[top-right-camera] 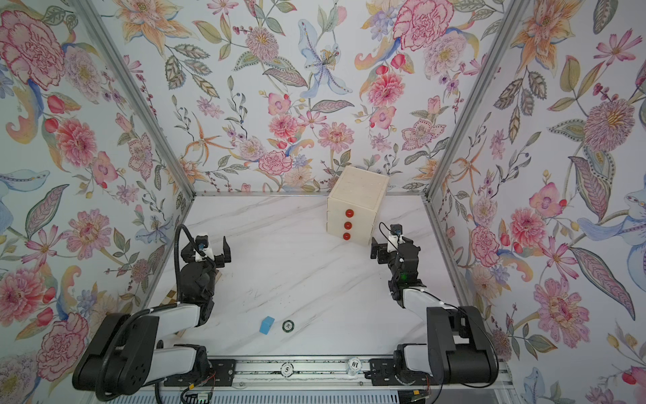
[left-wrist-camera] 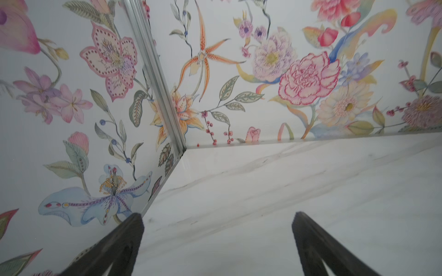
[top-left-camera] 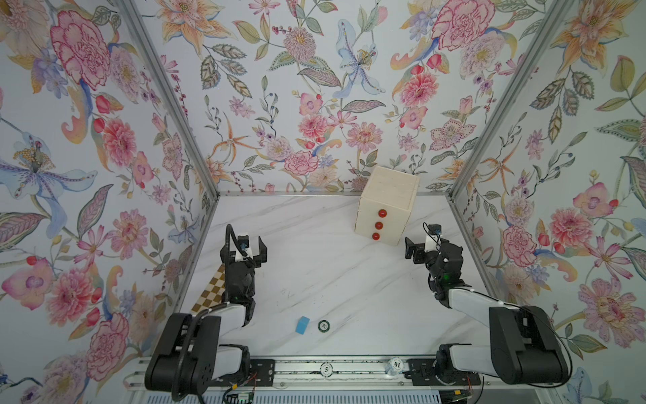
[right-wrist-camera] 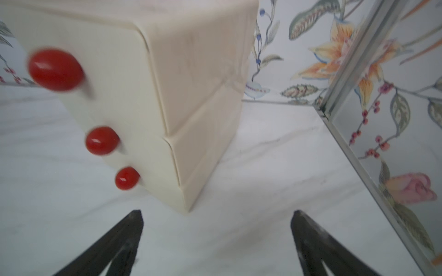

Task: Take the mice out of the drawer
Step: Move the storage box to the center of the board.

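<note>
- Since all three drawers of the cream chest [top-left-camera: 388,206] are shut, none of the mice can be seen. They are judged to lie inside, though which drawer holds them cannot be told.
- Three red knobs are stacked on the chest's front: the top knob [right-wrist-camera: 56,69], the middle knob [right-wrist-camera: 102,140] and the bottom knob [right-wrist-camera: 127,178].
- The chest is stood just right of the middle of the table [top-left-camera: 314,266], near the back wall and turned slightly askew.
- The right jaws are held wide apart with nothing between them, just beside the chest's near right corner and not touching it. In the right wrist view that corner, not a knob, is faced by the gap.
- The left jaws are also spread wide and empty, well apart from the chest, and pointed at the far left corner over bare table.
- The step in hand is judged to be the approach to a drawer; nothing has been pulled out yet.
- Next, the right jaws would need to be swung across to the front, lined up on one knob, narrowed on it and drawn straight outward. The chest may slide, so bracing may be needed.
- A blue block [top-left-camera: 302,325] and a round chip [top-left-camera: 324,326] are left near the front edge and are not concerned.
</note>
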`<state>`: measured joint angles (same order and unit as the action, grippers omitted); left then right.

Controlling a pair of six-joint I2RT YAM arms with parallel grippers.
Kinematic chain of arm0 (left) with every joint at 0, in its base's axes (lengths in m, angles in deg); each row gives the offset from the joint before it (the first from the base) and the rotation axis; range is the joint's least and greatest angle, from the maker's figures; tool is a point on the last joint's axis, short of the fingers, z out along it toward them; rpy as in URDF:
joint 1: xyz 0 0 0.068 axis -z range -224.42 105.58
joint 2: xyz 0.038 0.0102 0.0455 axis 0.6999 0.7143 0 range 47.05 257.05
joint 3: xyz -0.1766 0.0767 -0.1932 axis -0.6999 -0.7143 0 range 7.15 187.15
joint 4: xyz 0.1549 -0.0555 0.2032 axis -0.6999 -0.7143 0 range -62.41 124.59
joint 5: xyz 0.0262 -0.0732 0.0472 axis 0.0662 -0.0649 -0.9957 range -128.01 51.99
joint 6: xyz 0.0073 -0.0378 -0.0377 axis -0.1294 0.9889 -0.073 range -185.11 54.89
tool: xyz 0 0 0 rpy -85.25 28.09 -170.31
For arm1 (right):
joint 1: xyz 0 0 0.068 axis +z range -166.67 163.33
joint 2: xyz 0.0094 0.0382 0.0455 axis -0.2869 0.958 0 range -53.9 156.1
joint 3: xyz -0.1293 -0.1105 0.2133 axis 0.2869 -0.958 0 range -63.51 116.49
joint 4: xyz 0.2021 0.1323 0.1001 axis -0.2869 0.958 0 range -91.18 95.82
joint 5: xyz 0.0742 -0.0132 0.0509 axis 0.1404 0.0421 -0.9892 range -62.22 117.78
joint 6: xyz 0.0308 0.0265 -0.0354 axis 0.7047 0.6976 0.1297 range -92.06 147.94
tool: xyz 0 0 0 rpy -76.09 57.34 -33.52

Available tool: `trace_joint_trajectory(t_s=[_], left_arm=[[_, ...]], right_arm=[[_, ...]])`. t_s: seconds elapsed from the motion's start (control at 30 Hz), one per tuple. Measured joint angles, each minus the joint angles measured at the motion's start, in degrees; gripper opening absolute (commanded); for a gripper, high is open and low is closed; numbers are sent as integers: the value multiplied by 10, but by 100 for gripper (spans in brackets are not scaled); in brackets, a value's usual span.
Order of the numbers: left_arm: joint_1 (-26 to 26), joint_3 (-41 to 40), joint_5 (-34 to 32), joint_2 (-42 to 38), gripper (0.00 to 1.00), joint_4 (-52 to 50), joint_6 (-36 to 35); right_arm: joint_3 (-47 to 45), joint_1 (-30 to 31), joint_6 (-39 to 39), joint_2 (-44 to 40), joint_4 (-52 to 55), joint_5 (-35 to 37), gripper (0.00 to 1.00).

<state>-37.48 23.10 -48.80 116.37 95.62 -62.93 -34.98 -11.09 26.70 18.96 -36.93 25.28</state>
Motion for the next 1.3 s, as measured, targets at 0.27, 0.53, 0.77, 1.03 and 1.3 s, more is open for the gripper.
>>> trace_joint_trajectory(t_s=[0.27, 0.53, 0.77, 1.03, 1.3], left_arm=[[84, 191, 64, -114, 100, -264, 217], [309, 198, 43, -116, 100, -350, 386], [368, 152, 32, -100, 100, -267, 494], [328, 204, 49, -54, 100, -270, 463], [262, 517, 131, 150, 100, -354, 325]], right_arm=[[96, 182, 163, -115, 182, 4, 99], [118, 379, 345, -115, 258, 53, 99], [110, 367, 414, -132, 240, 82, 99], [207, 249, 384, -91, 340, 153, 99], [371, 118, 327, 9, 389, 214, 99]])
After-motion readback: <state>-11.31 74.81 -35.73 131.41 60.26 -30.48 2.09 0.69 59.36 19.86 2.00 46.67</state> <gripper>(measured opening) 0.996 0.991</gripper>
